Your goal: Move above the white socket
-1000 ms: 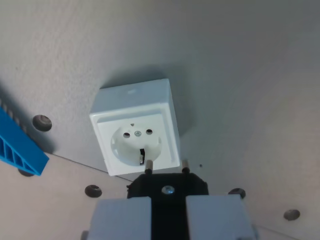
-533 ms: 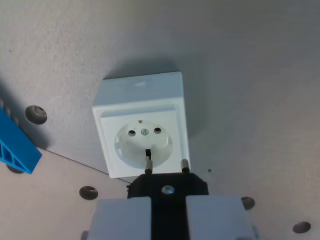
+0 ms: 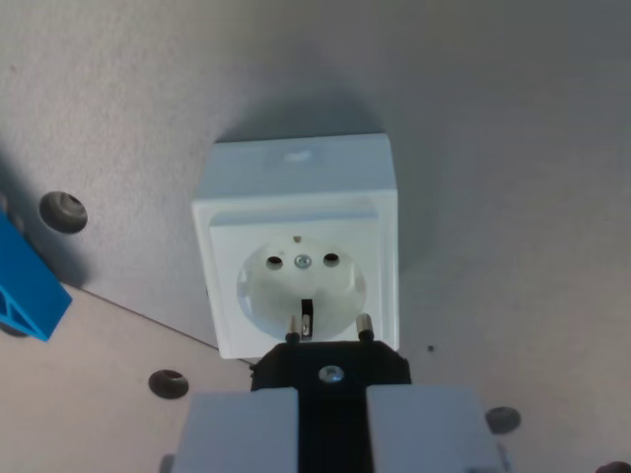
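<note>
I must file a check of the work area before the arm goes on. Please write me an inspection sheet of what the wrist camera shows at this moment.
Surface: pale board with a seam running diagonally at lower left; several round holes, one at.
Job's things: white socket, face toward the camera, two pin holes and a centre screw visible; black plug with two metal pins whose tips overlap the socket's lower edge in this view.
Clutter: blue plastic part at the wrist view's left edge, partly cut off.
Grippers: gripper with light grey fingers closed on the black plug.
Cables: nothing seen.
Surroundings: nothing seen beyond the board.
</note>
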`<state>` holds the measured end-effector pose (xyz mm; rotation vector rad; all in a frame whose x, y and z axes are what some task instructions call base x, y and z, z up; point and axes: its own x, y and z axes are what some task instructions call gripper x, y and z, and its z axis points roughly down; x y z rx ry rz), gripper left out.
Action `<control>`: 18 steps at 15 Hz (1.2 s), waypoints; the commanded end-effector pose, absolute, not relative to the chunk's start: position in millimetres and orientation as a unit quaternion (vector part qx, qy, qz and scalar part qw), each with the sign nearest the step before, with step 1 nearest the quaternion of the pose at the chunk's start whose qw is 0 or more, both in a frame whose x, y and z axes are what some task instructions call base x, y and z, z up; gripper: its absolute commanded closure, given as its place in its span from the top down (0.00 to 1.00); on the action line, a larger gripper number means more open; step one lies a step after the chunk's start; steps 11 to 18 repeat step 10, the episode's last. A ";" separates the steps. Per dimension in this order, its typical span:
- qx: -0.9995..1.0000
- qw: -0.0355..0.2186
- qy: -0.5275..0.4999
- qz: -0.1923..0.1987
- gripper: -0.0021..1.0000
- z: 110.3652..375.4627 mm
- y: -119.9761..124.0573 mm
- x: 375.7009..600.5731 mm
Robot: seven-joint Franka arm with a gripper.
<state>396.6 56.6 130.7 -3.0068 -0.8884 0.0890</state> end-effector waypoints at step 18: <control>-0.949 -0.024 -0.314 -0.022 0.00 112.7 59.2 380.1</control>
